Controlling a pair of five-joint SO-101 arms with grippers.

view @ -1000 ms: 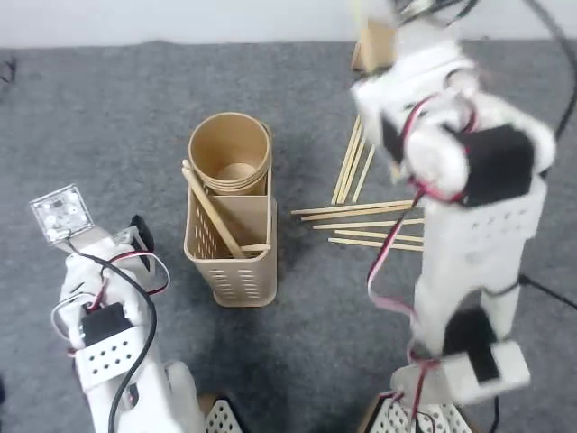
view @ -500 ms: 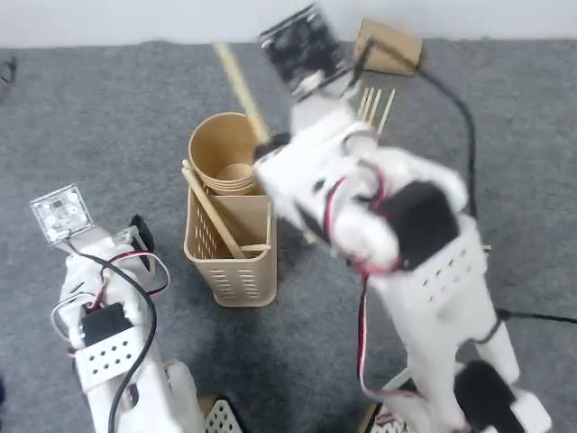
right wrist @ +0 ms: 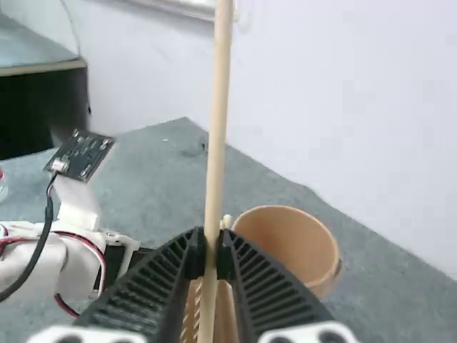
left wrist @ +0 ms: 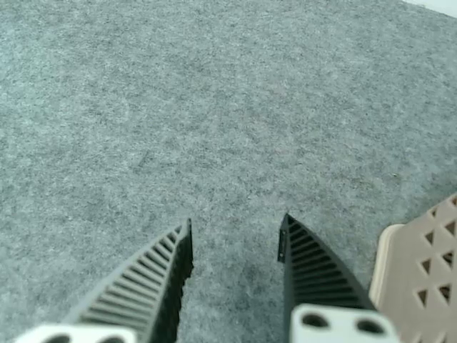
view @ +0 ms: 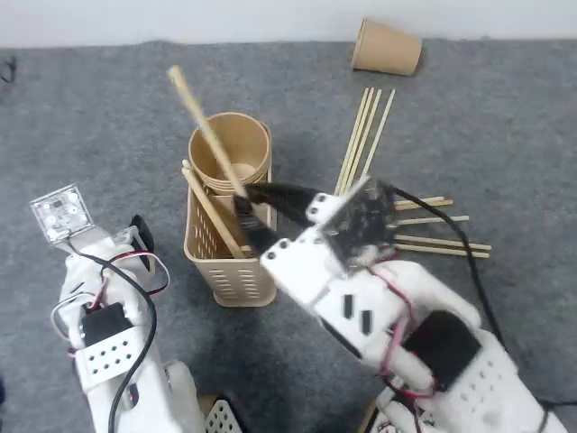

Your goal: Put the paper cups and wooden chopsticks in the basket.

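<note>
A beige slotted basket stands mid-table with stacked paper cups in its far end and a wooden chopstick leaning inside. My right gripper hovers over the basket, shut on another chopstick that points up and away. The right wrist view shows this gripper clamping the chopstick above the cups. Another paper cup lies on its side at the far right. Loose chopsticks lie right of the basket. My left gripper is open over bare carpet, left of the basket.
More loose chopsticks lie crosswise on the grey carpet at the right, partly under my right arm. The left arm sits at the near left with a small circuit board on it. A white wall runs along the far edge.
My right arm has swung from the loose chopsticks at the right over to the basket, carrying one chopstick. The left arm has stayed still.
</note>
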